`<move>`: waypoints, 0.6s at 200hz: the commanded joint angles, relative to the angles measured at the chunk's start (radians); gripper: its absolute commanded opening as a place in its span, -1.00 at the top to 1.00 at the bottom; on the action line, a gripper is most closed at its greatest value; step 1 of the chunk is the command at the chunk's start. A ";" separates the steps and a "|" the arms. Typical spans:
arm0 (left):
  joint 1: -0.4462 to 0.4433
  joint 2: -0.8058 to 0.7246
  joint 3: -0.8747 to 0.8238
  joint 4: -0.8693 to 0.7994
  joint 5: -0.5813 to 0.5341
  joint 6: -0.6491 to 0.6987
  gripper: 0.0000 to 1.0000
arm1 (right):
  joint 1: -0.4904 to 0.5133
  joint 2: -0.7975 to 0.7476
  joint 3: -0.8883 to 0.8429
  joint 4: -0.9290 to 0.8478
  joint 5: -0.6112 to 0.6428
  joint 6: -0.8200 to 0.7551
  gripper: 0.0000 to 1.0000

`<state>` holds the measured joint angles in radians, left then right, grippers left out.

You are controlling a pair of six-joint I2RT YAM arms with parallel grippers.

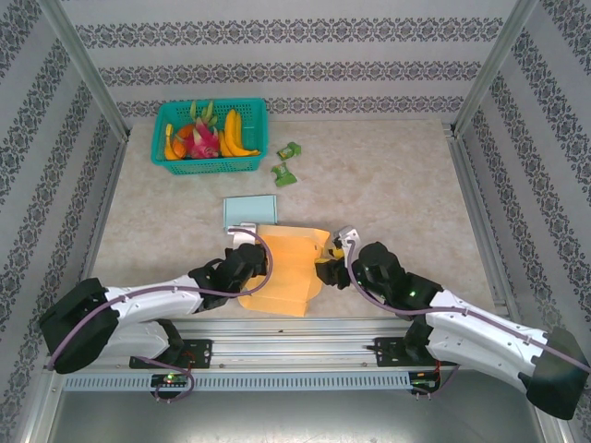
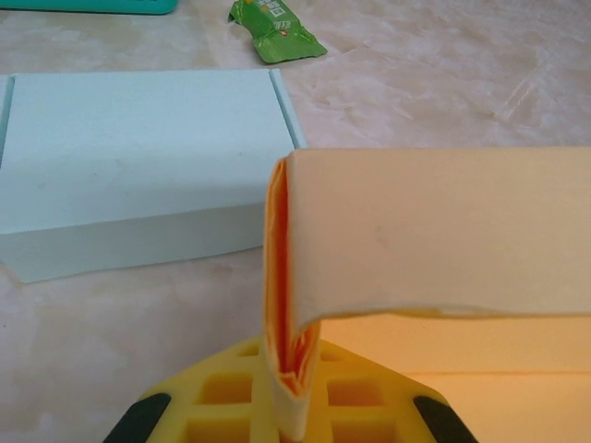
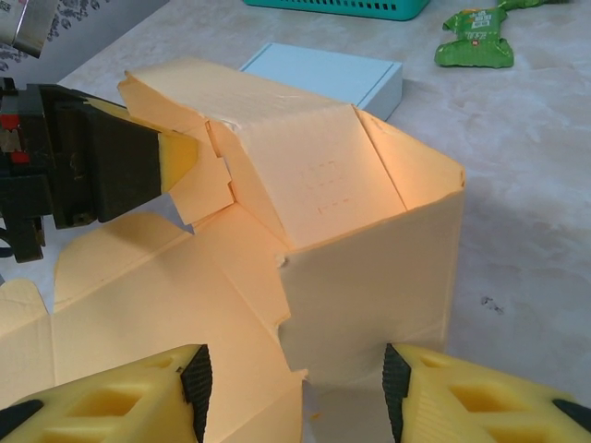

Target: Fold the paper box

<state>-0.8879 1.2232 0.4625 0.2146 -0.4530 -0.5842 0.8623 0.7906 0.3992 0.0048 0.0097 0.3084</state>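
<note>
yellow foam pads of the left gripper (image 2: pixel 289 392) are pressed together on a flap (image 2: pixel 434 231) of the orange paper box (image 1: pixel 294 269). the sheet stands on edge between them and folds over to the right at the top. the right gripper (image 3: pixel 295 383) has its jaws apart, one pad on each side of the lower corner of a raised wall (image 3: pixel 369 277), with nothing clamped between them.

the box is only partly formed. one corner stands up, and the rest is held up off the table (image 1: pixel 397 185) at the near edge, between the two arms. a pale blue box (image 2: pixel 138 157) sits just behind it. two green packets (image 1: pixel 284 173) and a green basket (image 1: pixel 211 167) of fruit are well apart at the back.

the step in hand looks like bringing the side walls upright and locking them. to do it well, the left pinch should act as a fixed anchor and not tug, since pulling would probably shift the flat base or tear at a crease. the right jaws would best close low on the wall, near its fold line, so the paper hinges on the crease and does not buckle in mid-panel. a slow swing inward, square to the base, should help the tabs meet cleanly. watch the pale blue box behind, which the lifted flap could nudge.
</note>
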 commanded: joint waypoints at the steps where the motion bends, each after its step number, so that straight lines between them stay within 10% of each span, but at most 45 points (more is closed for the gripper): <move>1: 0.014 -0.034 -0.018 -0.023 -0.019 -0.014 1.00 | 0.012 -0.053 0.025 -0.015 0.011 -0.025 -0.08; 120: 0.186 -0.207 -0.121 0.024 0.253 0.040 1.00 | -0.017 -0.071 0.037 -0.030 -0.082 -0.154 -0.21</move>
<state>-0.7303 1.0466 0.3748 0.2016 -0.2817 -0.5636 0.8608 0.6903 0.3992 -0.0227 -0.0177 0.2005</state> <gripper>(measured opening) 0.081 0.605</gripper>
